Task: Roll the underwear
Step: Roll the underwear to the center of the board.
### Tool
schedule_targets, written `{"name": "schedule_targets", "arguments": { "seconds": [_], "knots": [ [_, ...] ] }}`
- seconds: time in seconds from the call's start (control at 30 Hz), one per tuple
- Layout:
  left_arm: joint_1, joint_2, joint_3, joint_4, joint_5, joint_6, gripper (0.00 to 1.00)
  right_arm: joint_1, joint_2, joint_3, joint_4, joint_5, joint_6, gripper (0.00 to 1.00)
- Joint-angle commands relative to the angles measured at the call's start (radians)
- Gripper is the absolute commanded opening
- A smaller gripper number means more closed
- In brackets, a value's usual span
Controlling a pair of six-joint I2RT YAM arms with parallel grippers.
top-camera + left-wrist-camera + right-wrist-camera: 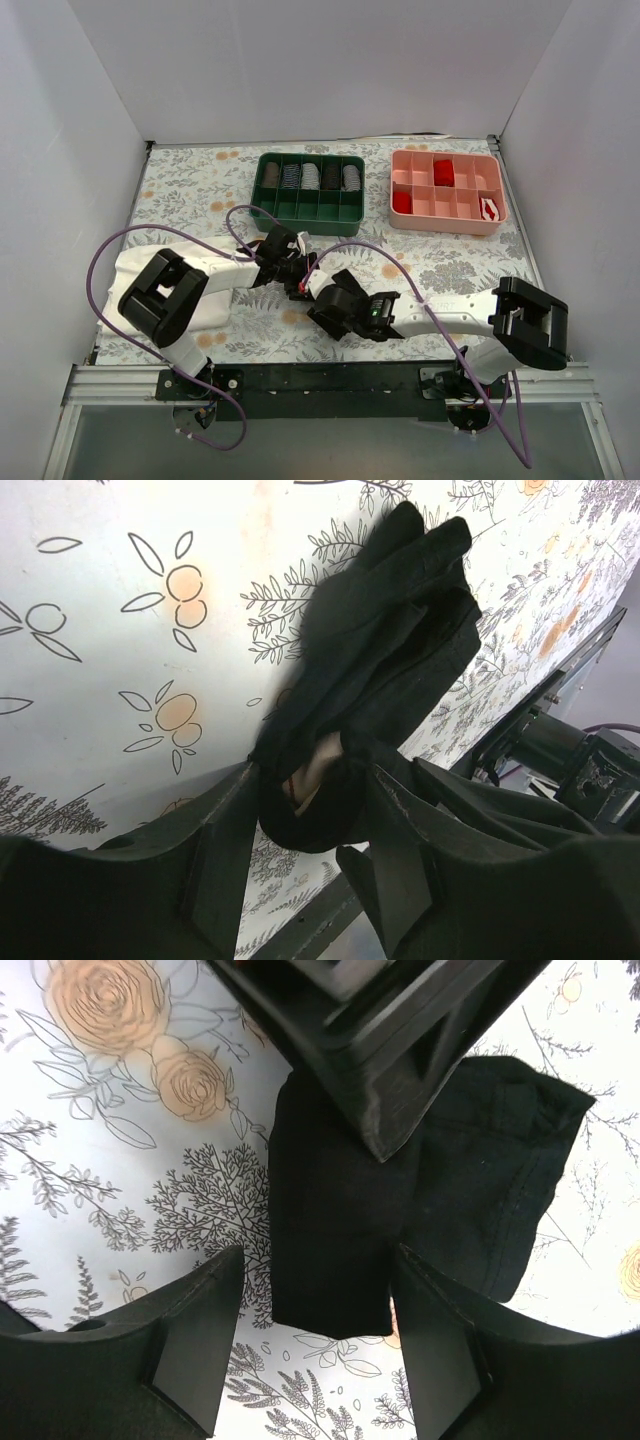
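Note:
The underwear (390,630) is a bunched black bundle on the floral table cover, with a strip of pale beige waistband (312,772) showing in its folds. My left gripper (312,780) is part open around the near end of the bundle, not yet closed on the fabric. In the right wrist view a folded flap of the underwear (330,1230) hangs between the fingers of my right gripper (318,1260), which stands open with a gap on its left side. From above, the left gripper (296,272) and right gripper (315,295) meet mid-table and hide most of the garment.
A green tray (305,226) with dark rolls and a pink tray (445,226) with small red rolls (443,170) stand at the back. A white cloth (135,265) lies under the left arm. Purple cables loop over the table.

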Motion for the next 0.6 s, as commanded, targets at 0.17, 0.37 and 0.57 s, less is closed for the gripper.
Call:
{"name": "schedule_targets", "arguments": {
  "seconds": [0.17, 0.37, 0.57],
  "knots": [
    [-0.01, 0.073, -0.036, -0.16, -0.127, 0.068, 0.46, 0.04, 0.034, -0.05, 0.039, 0.178, 0.088, 0.65],
    [-0.01, 0.075, -0.039, -0.16, -0.123, 0.071, 0.46, 0.041, 0.063, -0.07, 0.08, 0.17, 0.084, 0.61],
    [-0.009, 0.069, -0.047, -0.161, -0.124, 0.071, 0.46, 0.04, 0.023, -0.073, 0.091, 0.187, 0.079, 0.64]
  ]
}}
